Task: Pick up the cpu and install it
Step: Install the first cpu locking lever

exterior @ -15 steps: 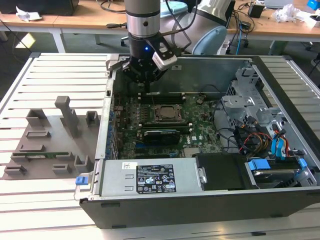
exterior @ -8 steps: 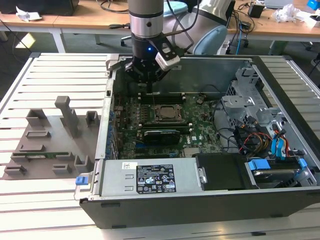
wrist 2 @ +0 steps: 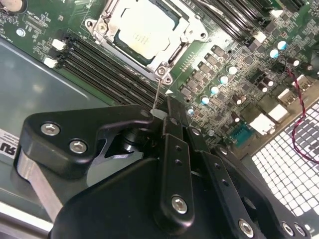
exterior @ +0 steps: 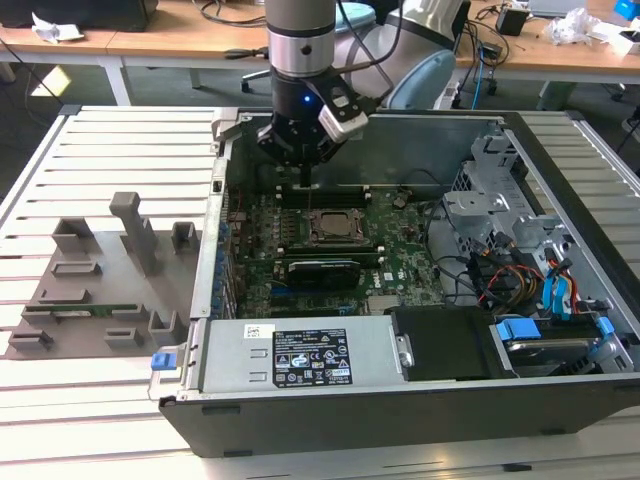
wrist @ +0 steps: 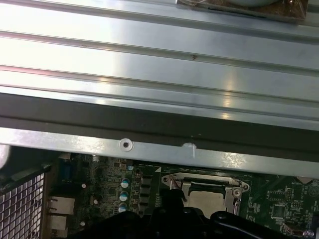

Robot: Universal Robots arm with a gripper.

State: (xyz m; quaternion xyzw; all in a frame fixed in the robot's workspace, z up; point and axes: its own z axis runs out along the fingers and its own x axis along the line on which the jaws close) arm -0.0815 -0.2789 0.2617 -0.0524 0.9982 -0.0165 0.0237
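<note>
Housing everything, the open computer case (exterior: 560,170) lies on a slatted table (exterior: 120,140). Motherboard (exterior: 400,250) — green, on the case floor beneath the gripper (exterior: 305,165). Power supply (exterior: 300,355) — at the case's front wall, well apart from the gripper. Long black expansion card (exterior: 320,270) — between the socket and the power supply. Gripper — black fingers (wrist 2: 174,134) drawn narrow, the socket's thin metal lever between their tips, hanging above the socket's edge. Cpu (wrist 2: 142,32) — silvery square seated in the metal-framed socket (wrist 2: 169,55), just below the fingertips, apart from them.
</note>
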